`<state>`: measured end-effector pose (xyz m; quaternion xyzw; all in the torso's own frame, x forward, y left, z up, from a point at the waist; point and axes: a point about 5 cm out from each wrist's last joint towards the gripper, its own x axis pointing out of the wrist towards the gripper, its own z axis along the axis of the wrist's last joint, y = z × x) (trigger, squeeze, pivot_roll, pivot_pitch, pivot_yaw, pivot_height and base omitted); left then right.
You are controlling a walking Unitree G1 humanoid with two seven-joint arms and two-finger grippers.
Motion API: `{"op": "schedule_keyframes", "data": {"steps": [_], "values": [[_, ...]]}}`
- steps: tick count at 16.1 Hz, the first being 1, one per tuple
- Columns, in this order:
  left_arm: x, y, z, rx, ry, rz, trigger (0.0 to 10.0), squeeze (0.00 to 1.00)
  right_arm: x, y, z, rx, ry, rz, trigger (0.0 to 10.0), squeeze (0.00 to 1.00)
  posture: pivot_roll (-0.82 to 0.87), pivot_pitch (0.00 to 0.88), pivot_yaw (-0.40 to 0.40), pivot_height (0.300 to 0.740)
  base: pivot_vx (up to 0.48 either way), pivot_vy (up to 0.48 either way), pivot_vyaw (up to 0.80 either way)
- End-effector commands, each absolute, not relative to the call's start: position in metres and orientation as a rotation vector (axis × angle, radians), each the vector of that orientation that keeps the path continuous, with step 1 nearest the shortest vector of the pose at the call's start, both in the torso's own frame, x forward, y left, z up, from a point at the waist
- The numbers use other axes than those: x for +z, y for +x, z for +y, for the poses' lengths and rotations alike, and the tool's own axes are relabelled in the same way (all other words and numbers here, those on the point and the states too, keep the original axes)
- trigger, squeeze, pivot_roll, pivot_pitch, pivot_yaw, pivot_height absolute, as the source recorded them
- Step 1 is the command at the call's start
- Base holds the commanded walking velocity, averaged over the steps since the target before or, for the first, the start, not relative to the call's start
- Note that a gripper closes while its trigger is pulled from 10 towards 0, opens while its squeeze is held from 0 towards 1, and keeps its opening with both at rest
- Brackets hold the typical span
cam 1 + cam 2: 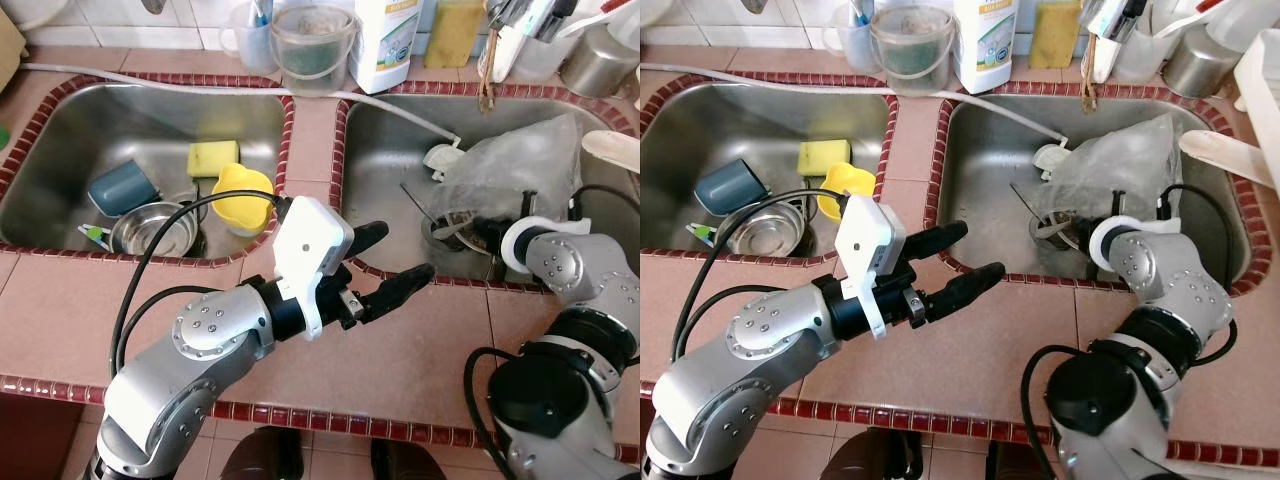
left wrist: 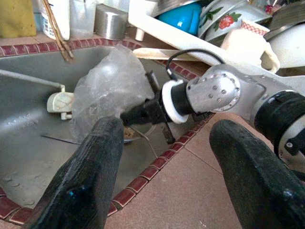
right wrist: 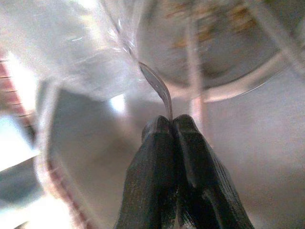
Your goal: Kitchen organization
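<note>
Silver arms frame the foreground above a tiled counter [image 1: 420, 350] edged in dark red. Over that counter the left gripper [image 1: 378, 262] is held with its two black fingers spread wide and nothing between them, pointed toward the right-hand sink basin [image 1: 980, 200]. Inside that basin the right gripper [image 3: 172, 125] is seen with fingers pressed together on the thin handle of a metal utensil [image 3: 157, 88], just beside a crumpled clear plastic bag [image 1: 510, 165] and a small dirty metal bowl [image 1: 1055, 228]. From the left wrist view, the right arm's wrist [image 2: 209, 95] is shown reaching under the bag, with a dish rack of bowls [image 2: 200, 14] behind it; the pinched utensil itself is made out close up in the blurred right wrist view. In the left-hand basin [image 1: 60, 130], well apart from both grippers, a yellow cup [image 1: 242, 195], a yellow sponge [image 1: 213, 157], a blue cup [image 1: 122, 187] and a steel bowl [image 1: 152, 230] are gathered. A detergent bottle [image 1: 390, 45] and a clear bucket [image 1: 313, 45] are lined along the back ledge.
</note>
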<state>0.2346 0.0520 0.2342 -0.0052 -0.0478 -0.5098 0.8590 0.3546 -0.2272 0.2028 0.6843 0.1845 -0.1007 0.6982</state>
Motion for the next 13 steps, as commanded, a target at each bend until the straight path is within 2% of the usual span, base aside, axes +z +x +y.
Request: {"op": "schedule_keyframes", "data": {"steps": [1, 3, 7, 13], "values": [[0.235, 0.232, 0.053, -1.077, -0.006, -0.112, 10.0, 0.00, 0.212, 0.351, -0.228, -0.185, 1.555, 0.347, 10.0, 0.00, -0.06, 0.325, 0.056, 0.740, 0.000, 0.000, 0.00], [0.235, 0.232, 0.053, -1.078, -0.005, -0.115, 10.0, 0.00, 0.231, 0.348, -0.217, -0.090, 1.588, 0.271, 10.0, 0.00, -0.07, 0.319, 0.059, 0.740, 0.000, 0.000, 0.00], [0.236, 0.235, 0.053, -1.079, 0.000, -0.122, 10.0, 0.00, 0.242, 0.343, -0.203, -0.006, 1.598, 0.235, 10.0, 0.00, -0.07, 0.312, 0.060, 0.740, 0.000, 0.000, 0.00], [0.238, 0.236, 0.054, -1.072, 0.005, -0.133, 10.0, 0.00, 0.251, 0.338, -0.205, 0.023, 1.553, 0.160, 10.0, 0.00, -0.07, 0.309, 0.060, 0.740, 0.000, 0.000, 0.00]]}}
